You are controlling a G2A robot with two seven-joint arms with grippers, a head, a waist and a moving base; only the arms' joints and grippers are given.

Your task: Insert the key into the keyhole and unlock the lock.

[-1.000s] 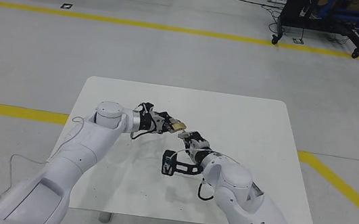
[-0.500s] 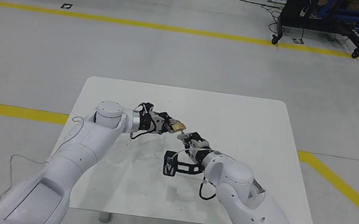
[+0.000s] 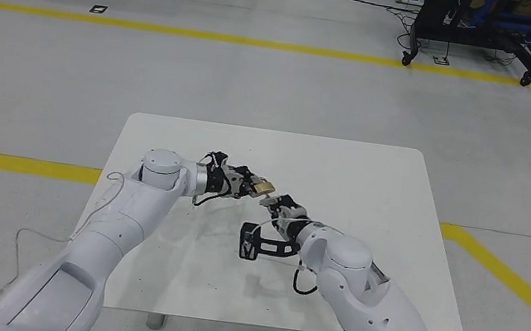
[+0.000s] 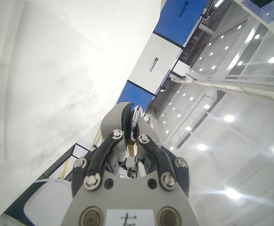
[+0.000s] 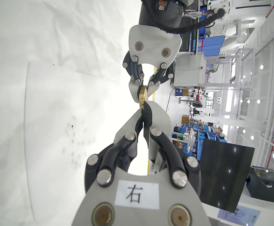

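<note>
Lock (image 3: 262,185) held over white table (image 3: 374,180), yellow floor lines (image 3: 262,41)

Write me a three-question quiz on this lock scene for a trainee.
1. True or false: the lock is held up off the table.
2. Which gripper clamps the lock?
3. The right gripper is: A wide open; B shut, tips at the lock; C resting on the table.
Key: 1 true; 2 the left gripper; 3 B.
</note>
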